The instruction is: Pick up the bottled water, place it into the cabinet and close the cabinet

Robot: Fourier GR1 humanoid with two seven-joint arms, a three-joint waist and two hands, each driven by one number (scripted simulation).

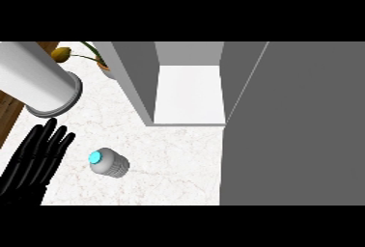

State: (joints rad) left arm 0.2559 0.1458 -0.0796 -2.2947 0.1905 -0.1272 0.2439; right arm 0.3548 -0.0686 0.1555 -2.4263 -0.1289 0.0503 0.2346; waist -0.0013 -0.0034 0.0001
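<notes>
The bottled water (108, 162) stands on the marble counter, seen from above as a pale round body with a bright blue cap. My left hand (34, 161) shows at the lower left, fingers straight and pointing up, resting just left of the bottle without touching it. The cabinet (187, 91) stands behind the bottle with its white inside shelf exposed. Its grey open door (296, 125) swings out to the right and fills that side of the view. My right hand is nowhere in the view.
A large white cylinder with a grey rim (39, 79) stands upright at the upper left. Behind it a plant with a yellow bloom (63, 54) sits in a small pot. The counter's wooden edge (8, 113) runs along the left.
</notes>
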